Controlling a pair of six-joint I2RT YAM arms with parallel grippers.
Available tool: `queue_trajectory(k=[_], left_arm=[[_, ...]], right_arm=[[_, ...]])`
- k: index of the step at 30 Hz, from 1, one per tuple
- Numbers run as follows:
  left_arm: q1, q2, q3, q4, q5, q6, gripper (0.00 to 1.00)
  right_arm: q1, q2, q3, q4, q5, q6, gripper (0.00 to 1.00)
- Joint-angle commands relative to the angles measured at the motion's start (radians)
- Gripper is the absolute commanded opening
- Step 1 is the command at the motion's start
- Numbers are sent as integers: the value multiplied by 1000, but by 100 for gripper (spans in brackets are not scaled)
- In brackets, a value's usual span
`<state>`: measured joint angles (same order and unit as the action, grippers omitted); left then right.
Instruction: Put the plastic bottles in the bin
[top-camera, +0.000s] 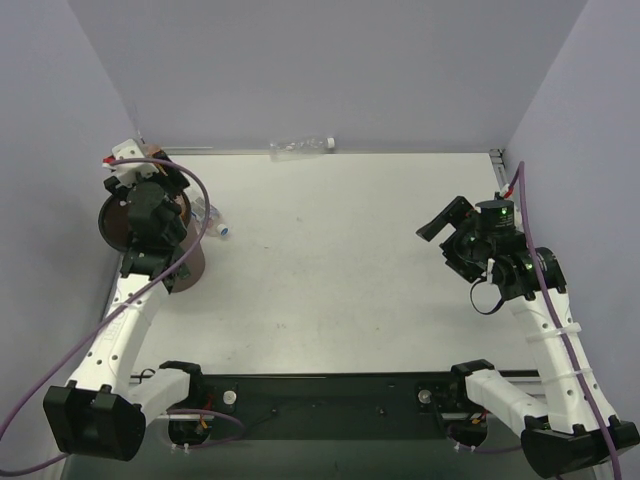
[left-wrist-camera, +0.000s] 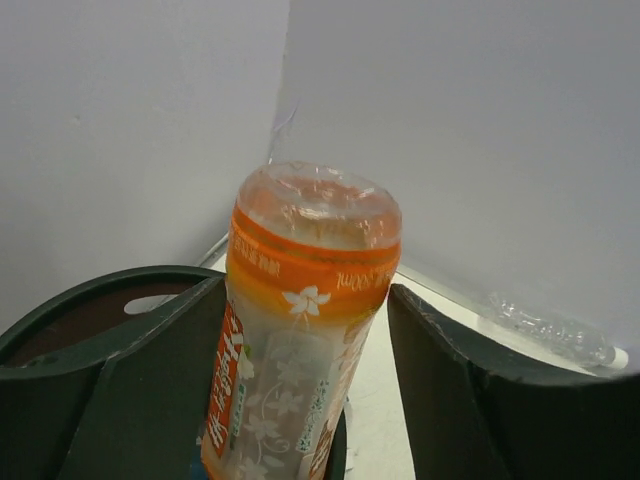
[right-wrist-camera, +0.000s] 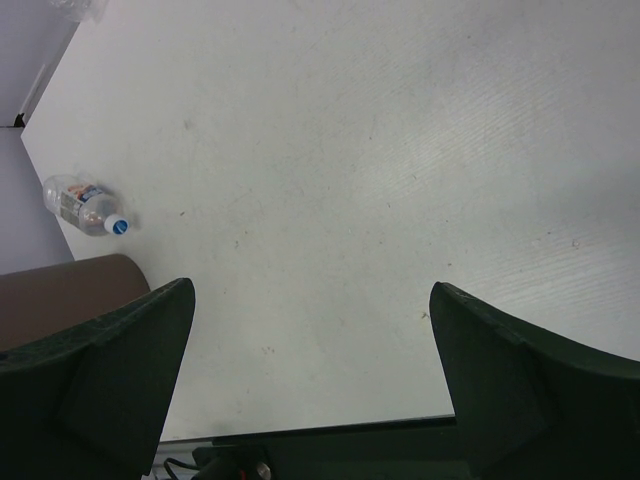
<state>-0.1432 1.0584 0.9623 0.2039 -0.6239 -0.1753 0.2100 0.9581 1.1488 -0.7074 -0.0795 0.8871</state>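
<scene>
Orange-labelled plastic bottle (left-wrist-camera: 300, 330): I judge it light, slick, crushable; grip mid-label. Left jaws flank it, clamp unclear; right jaws apart.

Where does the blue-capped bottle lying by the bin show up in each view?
Top external: the blue-capped bottle lies at upper left, just right of the bin.
Left wrist: not in it.
Right wrist: at the far left edge, just above the bin's brown wall.
Shared landmark: the bin.

bottle (top-camera: 211, 219) right of bin (top-camera: 108, 228), second bottle (left-wrist-camera: 300, 330) seemingly above
</scene>
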Motion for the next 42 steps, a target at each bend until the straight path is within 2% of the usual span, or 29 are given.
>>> queue_trajectory(k=[1, 5, 6, 7, 10, 14, 16, 17, 18, 22, 24, 27, 31, 36, 42], left_arm=[[7, 8, 81, -53, 4, -72, 96], [7, 46, 186, -187, 26, -105, 98], [5, 60, 222, -296, 23, -118, 97], [7, 92, 290, -346, 15, -144, 97], [5, 130, 372, -504, -23, -190, 97], [-5, 150, 492, -604, 111, -207, 97], [-51, 187, 539, -679, 121, -204, 97], [-74, 210, 611, -716, 96, -196, 98], [-140, 268, 647, -780, 78, -153, 97], [-272, 449, 861, -944, -42, -73, 97], [-279, 555, 968, -1041, -17, -93, 98], [-279, 682, 1047, -1138, 21, -139, 97], [-279, 854, 1225, -1296, -3, -245, 97], [-277, 1049, 1316, -1409, 41, -288, 97], [-245, 1147, 1291, -1403, 75, -286, 97]], right_arm=[[-4, -1, 32, -12, 4, -17, 98], [-6, 8, 29, -10, 3, -16, 98], [-6, 10, 29, -10, 3, -14, 98], [-4, 13, 32, -10, 1, -16, 99], [-4, 22, 35, -9, -5, -17, 98], [-6, 11, 26, -9, 1, -20, 98], [-4, 8, 22, -9, 3, -20, 98], [-4, 7, 22, -7, 1, -22, 98], [-6, 10, 19, -7, 0, -20, 98], [-4, 11, 15, -7, -9, -19, 98], [-4, 5, 14, -7, -9, -20, 98], [-6, -2, 15, -9, -8, -25, 98], [-8, -16, 11, -9, -5, -28, 98], [-14, -28, 5, -7, -3, -30, 98], [-23, -33, 6, -9, -5, -37, 98]])
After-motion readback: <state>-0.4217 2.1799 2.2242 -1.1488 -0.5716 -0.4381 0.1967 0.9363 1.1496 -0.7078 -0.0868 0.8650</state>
